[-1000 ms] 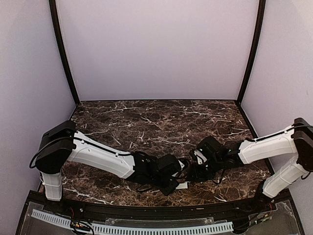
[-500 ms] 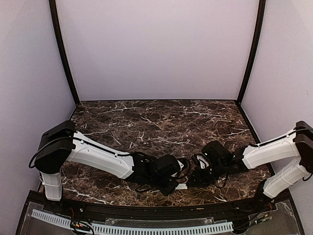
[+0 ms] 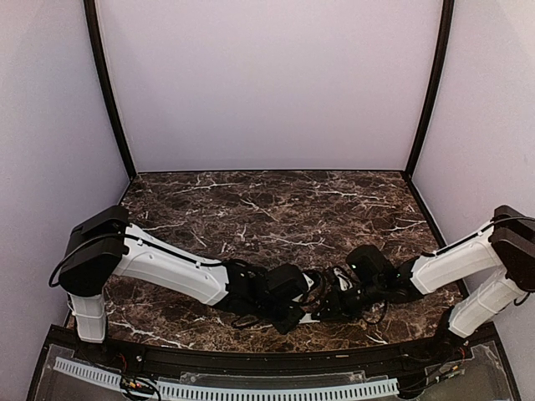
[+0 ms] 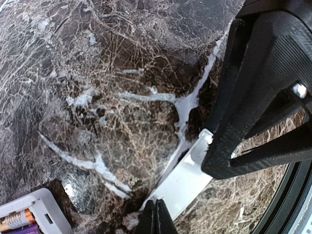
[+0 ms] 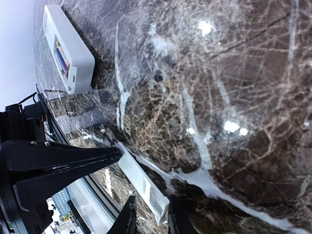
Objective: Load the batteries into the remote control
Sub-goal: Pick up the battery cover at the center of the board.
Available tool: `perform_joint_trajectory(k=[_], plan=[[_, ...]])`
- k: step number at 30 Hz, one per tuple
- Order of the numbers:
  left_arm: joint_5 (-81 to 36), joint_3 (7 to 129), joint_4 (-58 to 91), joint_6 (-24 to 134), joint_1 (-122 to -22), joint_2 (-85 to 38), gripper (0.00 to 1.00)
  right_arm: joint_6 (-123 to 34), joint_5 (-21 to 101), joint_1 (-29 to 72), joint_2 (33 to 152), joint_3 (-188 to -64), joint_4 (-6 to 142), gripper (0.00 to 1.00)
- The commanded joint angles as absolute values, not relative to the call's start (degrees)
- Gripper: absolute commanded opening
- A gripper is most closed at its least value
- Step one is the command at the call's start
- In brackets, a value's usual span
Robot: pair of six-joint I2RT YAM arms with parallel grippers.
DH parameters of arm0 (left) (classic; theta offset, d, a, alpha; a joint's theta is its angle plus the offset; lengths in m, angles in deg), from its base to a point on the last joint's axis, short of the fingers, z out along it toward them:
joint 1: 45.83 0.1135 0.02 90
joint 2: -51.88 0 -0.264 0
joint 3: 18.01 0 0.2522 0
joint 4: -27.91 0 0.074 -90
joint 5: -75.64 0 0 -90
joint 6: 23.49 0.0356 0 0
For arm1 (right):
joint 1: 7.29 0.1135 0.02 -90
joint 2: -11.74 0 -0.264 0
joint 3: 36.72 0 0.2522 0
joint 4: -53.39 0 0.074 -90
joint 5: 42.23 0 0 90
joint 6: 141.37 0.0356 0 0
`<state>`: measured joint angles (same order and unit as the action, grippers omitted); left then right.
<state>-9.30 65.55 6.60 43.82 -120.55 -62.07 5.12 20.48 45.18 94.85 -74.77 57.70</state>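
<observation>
Where both arms meet near the table's front edge, the top view shows a small white strip beneath them. From the left wrist, the left fingers are pressed together at that strip's edge; nearby lies the remote control, with batteries inside. From the right wrist, the right fingers straddle the strip's end, slightly apart; I cannot tell whether they grip it.

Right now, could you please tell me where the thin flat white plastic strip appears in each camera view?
Top external: thin flat white plastic strip, low centre where the arms meet.
Left wrist: bottom centre.
Right wrist: bottom, left of centre.
Shared landmark, wrist views only: white rectangular remote control, left corners.
</observation>
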Motion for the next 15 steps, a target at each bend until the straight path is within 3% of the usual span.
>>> perform_joint_trajectory(k=[1, 10, 15], plan=[[-10.7, 63.2, -0.1, 43.7, -120.3, -62.6, 0.00, 6.6, 18.3, 45.0, 97.2, -74.0, 51.9, 0.17], [-11.0, 63.1, 0.0, 44.0, -120.3, -62.2, 0.00, 5.6, 17.9, 45.0, 96.1, -75.2, 53.7, 0.02], [-10.4, 61.5, 1.2, 44.7, -120.3, -58.5, 0.00, 3.6, 17.7, 45.0, 93.8, -76.0, 57.1, 0.00]])
